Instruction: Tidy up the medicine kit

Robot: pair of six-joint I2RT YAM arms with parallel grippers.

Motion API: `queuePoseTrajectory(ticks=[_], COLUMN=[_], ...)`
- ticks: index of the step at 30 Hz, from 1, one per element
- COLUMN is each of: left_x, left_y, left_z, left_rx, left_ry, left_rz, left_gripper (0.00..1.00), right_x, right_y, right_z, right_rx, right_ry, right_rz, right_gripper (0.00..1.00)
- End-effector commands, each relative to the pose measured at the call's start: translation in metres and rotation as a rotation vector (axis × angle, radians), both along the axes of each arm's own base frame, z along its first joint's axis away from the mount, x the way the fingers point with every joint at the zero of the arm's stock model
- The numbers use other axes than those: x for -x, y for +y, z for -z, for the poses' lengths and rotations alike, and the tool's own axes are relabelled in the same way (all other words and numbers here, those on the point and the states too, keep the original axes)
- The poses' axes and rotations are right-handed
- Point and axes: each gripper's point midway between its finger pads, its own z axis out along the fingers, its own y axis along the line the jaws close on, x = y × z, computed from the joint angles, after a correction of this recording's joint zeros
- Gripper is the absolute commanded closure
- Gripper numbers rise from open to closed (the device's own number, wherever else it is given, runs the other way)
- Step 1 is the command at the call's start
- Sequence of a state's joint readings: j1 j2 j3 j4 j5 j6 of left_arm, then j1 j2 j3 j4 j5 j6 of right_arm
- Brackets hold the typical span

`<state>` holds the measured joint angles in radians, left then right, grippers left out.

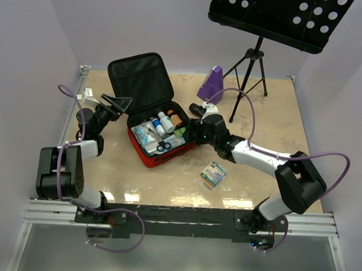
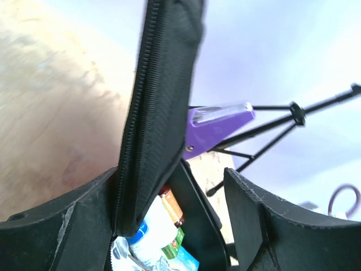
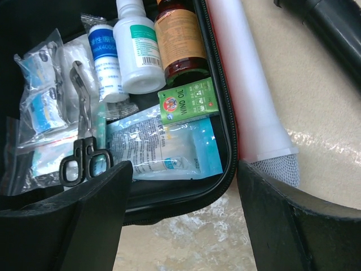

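From above, the medicine kit (image 1: 148, 159) sits open on the bench (image 1: 270, 145), lid (image 1: 140, 80) up, one packet (image 1: 213, 175) loose nearby. Left wrist — left jaws stand apart astride the lid's edge. Right wrist — right jaws gape astride the kit's rim; swinging the lid down now could catch that arm

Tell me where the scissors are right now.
In the right wrist view the scissors lie inside the open medicine kit, left of centre, between the clear packets and the blue-labelled bottle, black handles nearest the camera.
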<state>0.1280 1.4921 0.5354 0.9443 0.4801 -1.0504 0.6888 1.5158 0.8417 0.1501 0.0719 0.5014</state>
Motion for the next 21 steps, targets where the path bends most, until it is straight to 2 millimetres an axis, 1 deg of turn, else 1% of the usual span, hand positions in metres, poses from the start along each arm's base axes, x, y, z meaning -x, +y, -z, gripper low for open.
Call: queuePoseTrajectory(ticks=[1, 3, 5, 9, 11, 13, 16, 18, 21], left_x=[0.011, 0.015, 0.015, 0.018, 0.019, 0.02, 0.025, 0.028, 0.022], left_y=[-0.023, -0.029, -0.032, -0.039, -0.041, -0.042, -0.041, -0.039, -0.04], left_z=[-0.091, -0.105, -0.113, -0.121, -0.117, -0.109, -0.095, -0.09, -0.083], left_rx=[-0.138, -0.179, -0.216, -0.275, -0.312, -0.346, -0.374, -0.385, -0.397], left_ry=[-0.388, -0.441, -0.467, -0.5, -0.49, -0.461, -0.419, -0.41, -0.382], left_rz=[0.114, 0.134, 0.147, 0.167, 0.161, 0.148, 0.132, 0.107, 0.11], left_gripper=[0.23, 0.21, 0.21, 0.21, 0.21, 0.22, 0.21, 0.2, 0.2], right_x=[0.005, 0.007, 0.007, 0.009, 0.01, 0.013, 0.02, 0.023, 0.027], right_y=[0.006, 0.006, 0.005, 0.006, 0.007, 0.009, 0.014, 0.015, 0.014], right_z=[-0.014, -0.012, -0.011, -0.011, -0.011, -0.009, -0.006, -0.003, 0.005], right_rx=[-0.033, -0.032, -0.029, -0.021, -0.014, -0.01, 0.001, 0.01, 0.022], right_ry=[-0.043, -0.04, -0.036, -0.038, -0.042, -0.041, -0.041, -0.041, -0.027], right_rz=[-0.031, -0.032, -0.032, -0.04, -0.042, -0.051, -0.074, -0.079, -0.081], right_gripper=[0.22, 0.22, 0.22, 0.22, 0.23, 0.26, 0.28, 0.28, 0.28])
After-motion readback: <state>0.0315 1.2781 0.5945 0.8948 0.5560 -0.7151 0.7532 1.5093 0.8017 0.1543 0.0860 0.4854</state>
